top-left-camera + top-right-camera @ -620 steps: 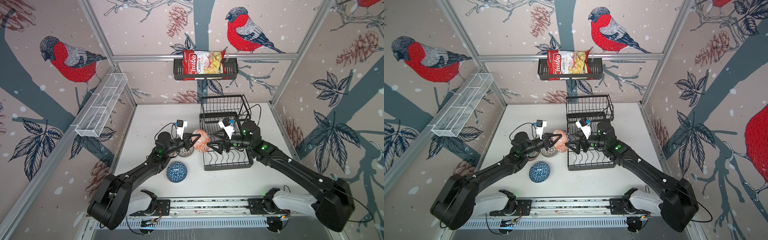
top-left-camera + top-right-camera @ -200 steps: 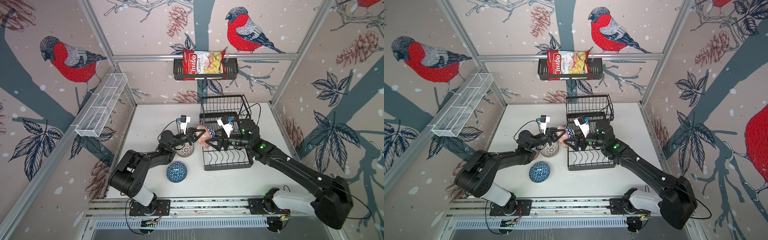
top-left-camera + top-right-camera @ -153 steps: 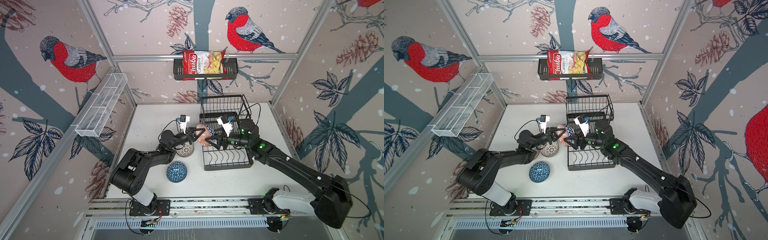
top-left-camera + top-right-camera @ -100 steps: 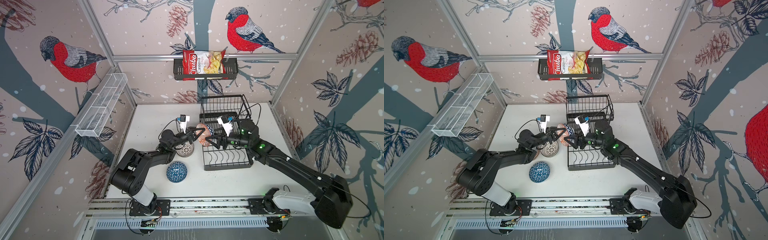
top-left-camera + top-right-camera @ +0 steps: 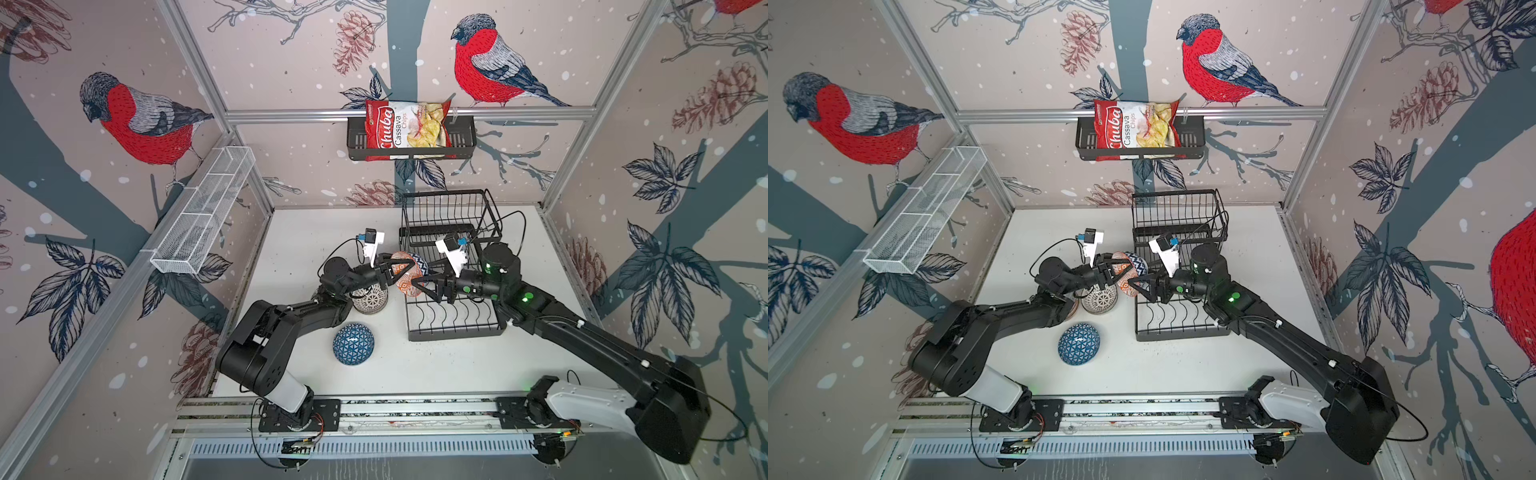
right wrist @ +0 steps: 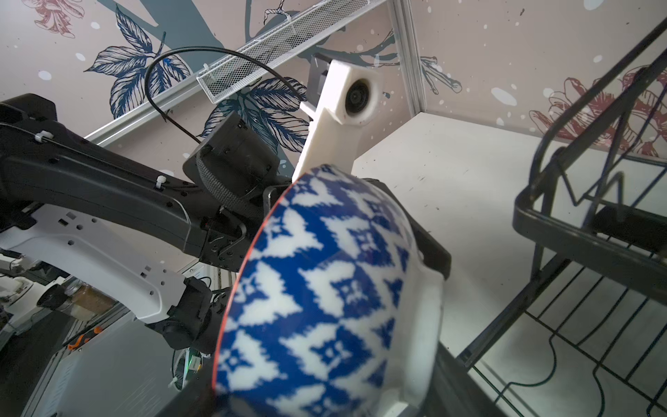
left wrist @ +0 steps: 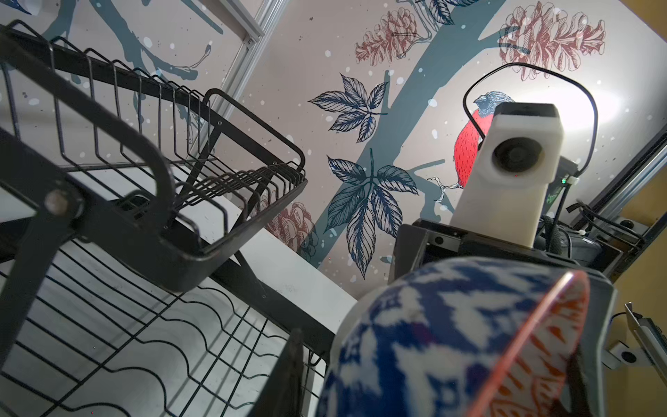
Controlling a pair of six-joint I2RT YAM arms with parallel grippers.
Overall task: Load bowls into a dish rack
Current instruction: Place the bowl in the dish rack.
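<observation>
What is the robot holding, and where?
The right gripper grips the blue bowl, rim to foot. The left gripper sits at the rim of the same bowl; its grip is unclear.

Field notes: I am seeing the dish rack (image 5: 457,333) sitting right of centre, its raised basket at the far end. The held bowl is hanging at its left edge, between the left gripper (image 5: 394,268) and the right gripper (image 5: 424,283). The far table bowl (image 5: 370,298) is sitting just left, under the left arm. The near table bowl (image 5: 353,344) is lying nearer me.

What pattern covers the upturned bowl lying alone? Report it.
Blue triangles; round ceramic bowl, best in a top view.
</observation>
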